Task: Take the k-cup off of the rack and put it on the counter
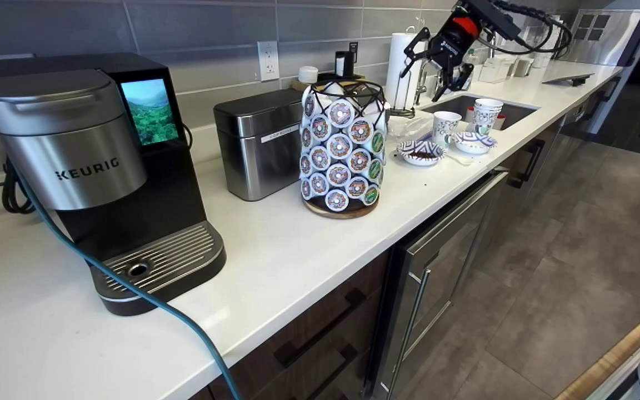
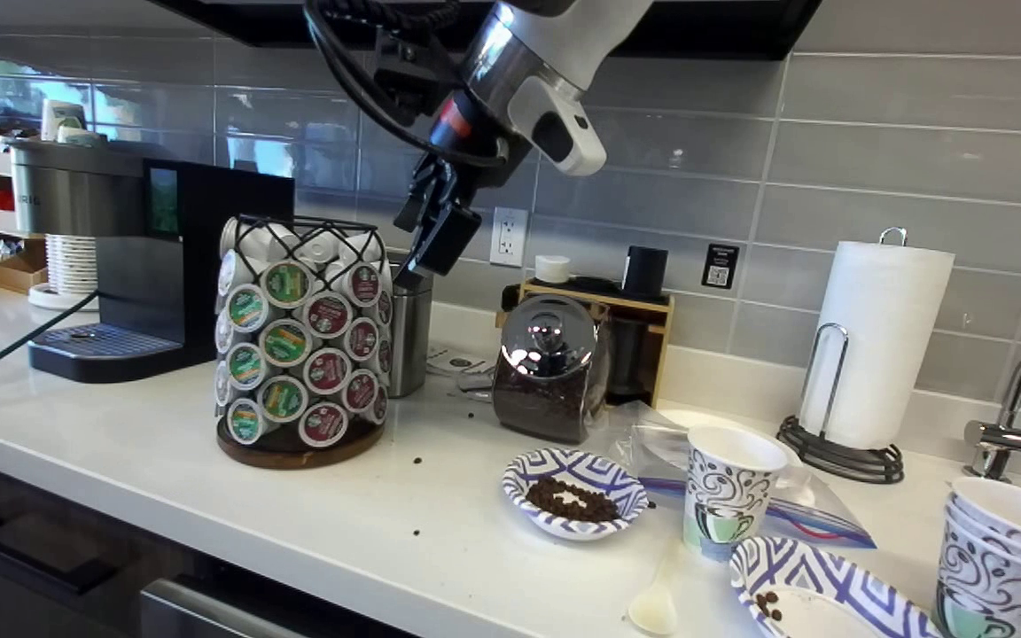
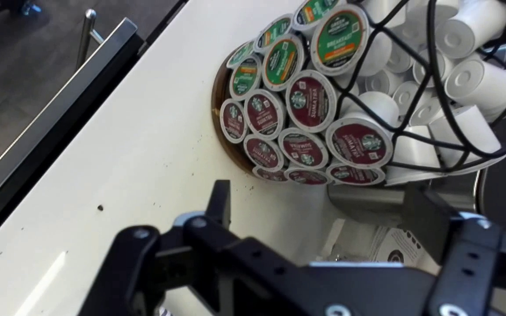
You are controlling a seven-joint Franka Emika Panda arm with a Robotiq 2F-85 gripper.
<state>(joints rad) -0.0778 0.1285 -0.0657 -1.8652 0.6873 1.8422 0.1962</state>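
The rack (image 1: pixel 348 213) is a dark-wire carousel on a round wooden base, standing on the white counter (image 1: pixel 275 250). It also shows with the counter (image 2: pixel 440 540) in an exterior view (image 2: pixel 298 458). It is ringed with k-cups; a maroon-lidded k-cup (image 3: pixel 359 142) sits in the top row nearest my jaws, and more lie loose inside the wire top (image 3: pixel 433 66). My gripper (image 3: pixel 323 210) is open with nothing between its fingers, beside the rack and apart from it. It is above the counter in both exterior views (image 1: pixel 420 88) (image 2: pixel 407 252).
A Keurig machine (image 1: pixel 86 166) with a blue cable and a steel box (image 1: pixel 261 147) stand beside the rack. A bean jar (image 2: pixel 546 372), patterned bowls (image 2: pixel 572 523), paper cups (image 2: pixel 728 487) and a paper towel roll (image 2: pixel 883 346) are on the sink side. The counter's front edge drops to cabinets.
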